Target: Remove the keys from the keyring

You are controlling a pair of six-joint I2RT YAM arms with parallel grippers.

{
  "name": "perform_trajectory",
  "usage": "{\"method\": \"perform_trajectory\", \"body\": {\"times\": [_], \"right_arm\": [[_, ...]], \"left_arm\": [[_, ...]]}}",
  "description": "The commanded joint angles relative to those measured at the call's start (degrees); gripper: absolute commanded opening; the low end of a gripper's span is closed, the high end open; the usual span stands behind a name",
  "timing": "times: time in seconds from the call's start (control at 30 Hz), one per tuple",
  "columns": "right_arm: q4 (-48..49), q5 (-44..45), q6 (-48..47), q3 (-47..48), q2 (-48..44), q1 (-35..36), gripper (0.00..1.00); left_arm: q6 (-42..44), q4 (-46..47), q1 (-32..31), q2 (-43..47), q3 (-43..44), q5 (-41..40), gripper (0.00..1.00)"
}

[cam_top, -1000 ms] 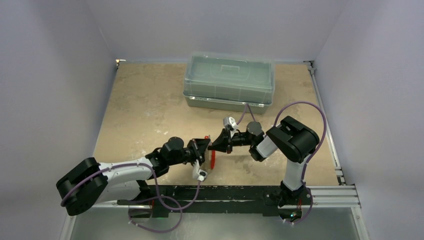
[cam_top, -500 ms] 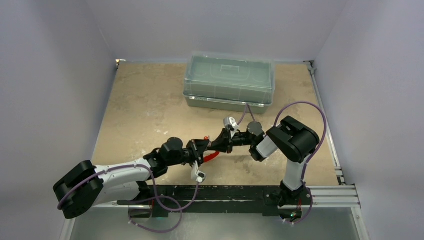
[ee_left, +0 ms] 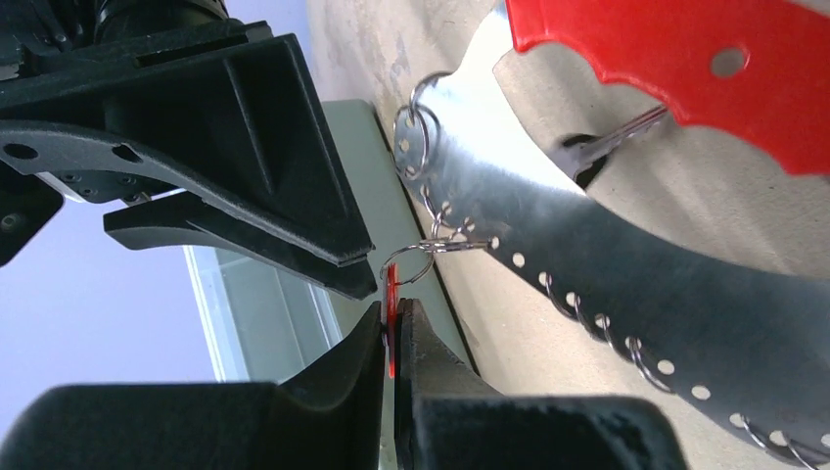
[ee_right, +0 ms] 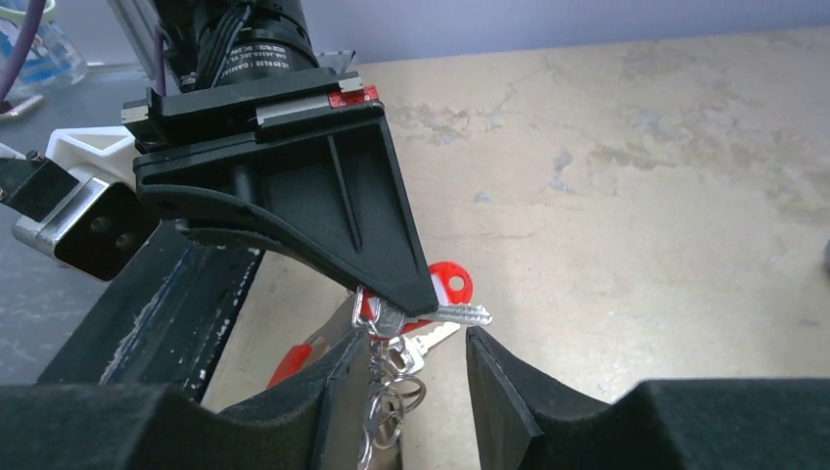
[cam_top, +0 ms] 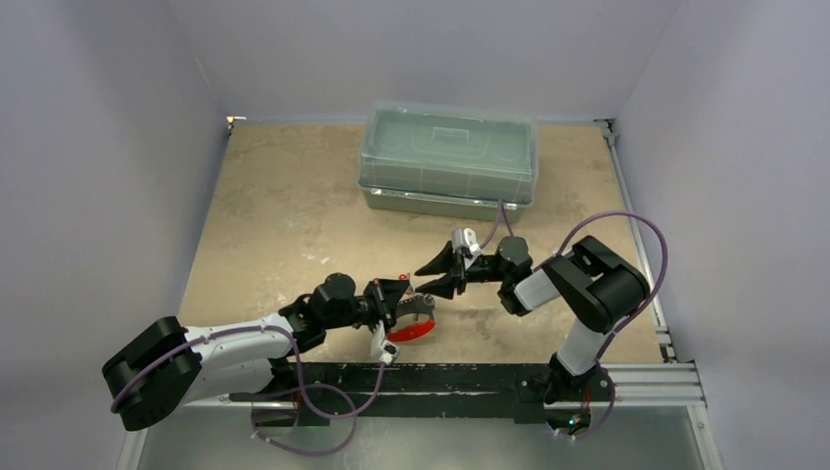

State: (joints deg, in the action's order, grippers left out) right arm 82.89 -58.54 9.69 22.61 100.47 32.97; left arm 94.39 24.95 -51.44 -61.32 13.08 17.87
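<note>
My left gripper (cam_top: pixel 409 297) is shut on the thin red head of one key (ee_left: pixel 391 311), which shows edge-on between its pads. A small wire ring (ee_left: pixel 409 262) links that key to the keyring (cam_top: pixel 412 330), a pale crescent with a red edge (ee_left: pixel 675 59) hanging just below and right of the fingers. In the right wrist view, silvery keys (ee_right: pixel 458 314) and a chain of rings (ee_right: pixel 391 392) dangle from the left gripper's tip. My right gripper (cam_top: pixel 431 276) stands open just right of them, its fingers (ee_right: pixel 343 387) on either side of the bunch, holding nothing.
A large clear plastic box (cam_top: pixel 448 162) with a lid stands at the back of the tan table (cam_top: pixel 284 215). The black base rail (cam_top: pixel 440 377) runs along the near edge, close under the keyring. Grey walls enclose the table on three sides.
My right gripper has opened and drawn back to the right. The keyring has swung down below my left gripper, which still grips the key and has barely moved.
</note>
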Motion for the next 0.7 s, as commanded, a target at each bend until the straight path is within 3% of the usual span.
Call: {"method": "perform_trajectory", "body": {"times": [0.0, 0.27, 0.67], "right_arm": [[-3.7, -1.4, -7.6, -0.2, -3.7, -0.1, 0.45], [-15.0, -2.9, -17.3, 0.0, -6.8, 0.3, 0.47], [-20.9, -3.3, -22.8, 0.8, -7.6, 2.5, 0.42]], "left_arm": [[-1.4, 4.1, 0.2, 1.6, -0.5, 3.4, 0.00], [-0.5, 5.2, 0.1, 2.8, -1.7, 5.0, 0.00], [1.2, 3.9, 0.2, 5.0, -2.8, 6.6, 0.00]]}}
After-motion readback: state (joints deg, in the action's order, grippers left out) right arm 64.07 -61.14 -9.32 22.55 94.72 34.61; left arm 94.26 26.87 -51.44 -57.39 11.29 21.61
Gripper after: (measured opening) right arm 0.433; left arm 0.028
